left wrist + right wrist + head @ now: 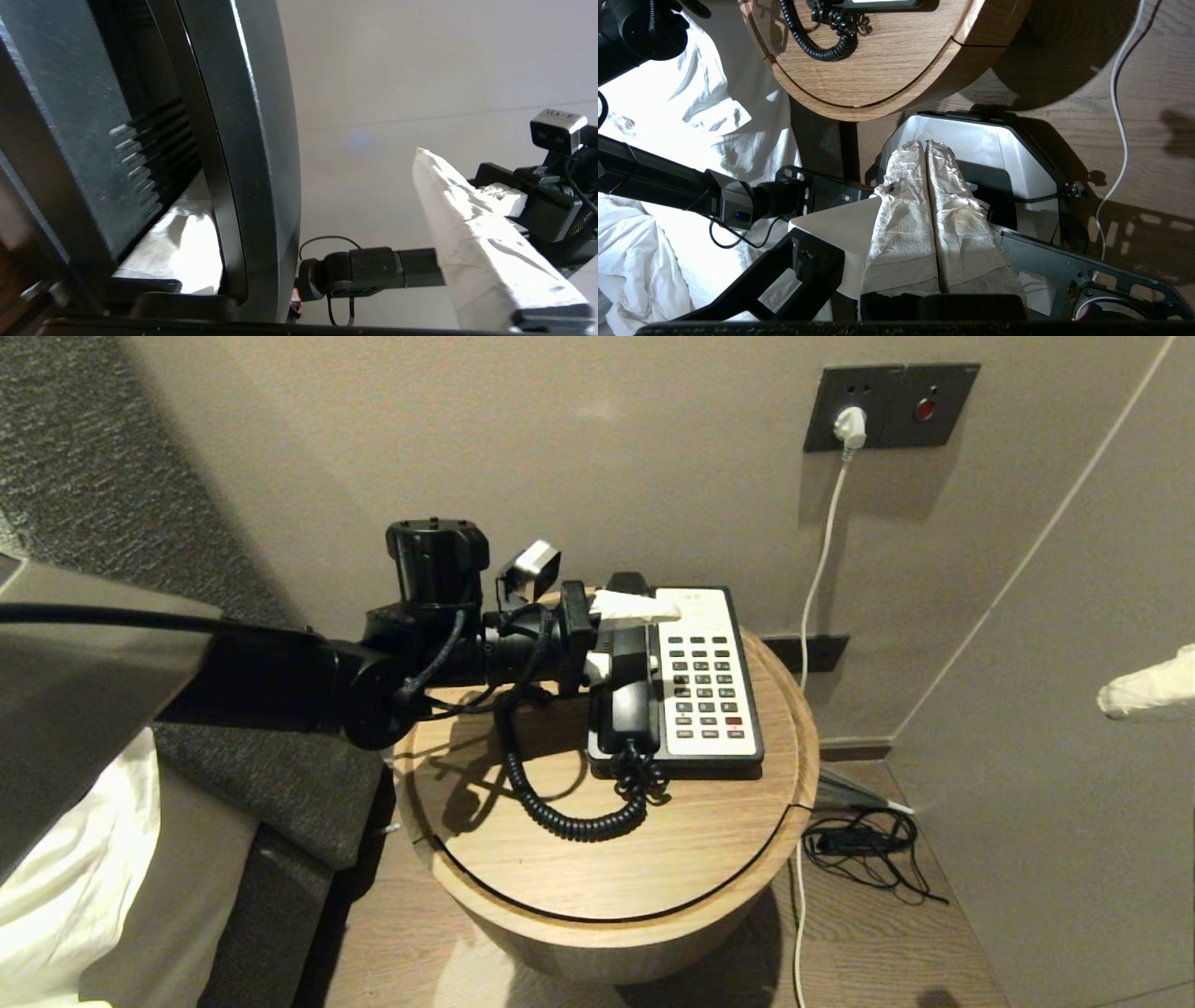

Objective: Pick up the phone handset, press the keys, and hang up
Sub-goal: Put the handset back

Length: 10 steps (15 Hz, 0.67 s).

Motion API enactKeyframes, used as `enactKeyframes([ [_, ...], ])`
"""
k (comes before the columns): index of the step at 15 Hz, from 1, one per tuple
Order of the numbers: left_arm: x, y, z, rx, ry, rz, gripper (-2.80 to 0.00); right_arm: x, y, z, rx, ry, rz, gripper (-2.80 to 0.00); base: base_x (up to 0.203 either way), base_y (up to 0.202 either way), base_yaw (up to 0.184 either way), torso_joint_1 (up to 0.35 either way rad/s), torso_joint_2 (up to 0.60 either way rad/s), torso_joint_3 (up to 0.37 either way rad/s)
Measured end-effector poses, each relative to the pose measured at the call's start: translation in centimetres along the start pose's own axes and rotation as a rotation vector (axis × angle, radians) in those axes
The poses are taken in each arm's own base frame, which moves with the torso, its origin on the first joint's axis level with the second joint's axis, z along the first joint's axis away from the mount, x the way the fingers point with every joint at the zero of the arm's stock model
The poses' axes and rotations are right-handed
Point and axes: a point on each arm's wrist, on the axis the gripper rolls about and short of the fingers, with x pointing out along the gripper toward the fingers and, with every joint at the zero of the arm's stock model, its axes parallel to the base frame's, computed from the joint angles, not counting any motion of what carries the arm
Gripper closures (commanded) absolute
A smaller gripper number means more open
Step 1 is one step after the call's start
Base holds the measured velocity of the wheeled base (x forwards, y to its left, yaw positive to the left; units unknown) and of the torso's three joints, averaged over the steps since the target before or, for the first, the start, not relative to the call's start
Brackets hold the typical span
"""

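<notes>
The black handset (627, 686) lies in the cradle on the left side of the white-faced desk phone (705, 672), on the round wooden table (653, 859). Its coiled cord (560, 812) loops over the tabletop. My left gripper (635, 637) reaches in from the left, open, with its white-wrapped fingers (639, 607) straddling the handset's upper half. In the left wrist view the handset (243, 163) fills the space beside one finger, with a wide gap to the other finger (472, 233). My right gripper (1153, 686) is parked at the far right, shut and empty (927, 144).
The keypad (709, 686) faces up on the phone. A wall socket with a white plug (850, 427) and hanging cable is behind the table; black cables (868, 845) lie on the floor to the right. Bedding (65, 887) and a grey headboard are to the left.
</notes>
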Motion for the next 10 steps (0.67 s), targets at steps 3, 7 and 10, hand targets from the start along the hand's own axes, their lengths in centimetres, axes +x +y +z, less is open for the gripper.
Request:
enactKeyframes([
  [3,-0.4,-0.4,0.0,0.048,-0.033,0.022,-2.80,-0.1,0.0,-0.1,0.000,-0.002,0.001,0.00,0.000,0.000,0.000,0.000,0.00,0.000],
  [7,-0.9,-0.7,0.0,0.100,-0.049,0.039,-2.80,-0.3,0.0,-0.1,-0.001,-0.005,0.003,0.00,0.000,0.000,0.000,0.000,0.00,0.000],
  [10,-1.3,-0.9,-0.4,0.126,-0.049,0.047,-2.80,-0.3,0.0,-0.3,-0.001,-0.003,0.001,0.00,0.000,0.000,0.000,0.000,0.00,0.000],
])
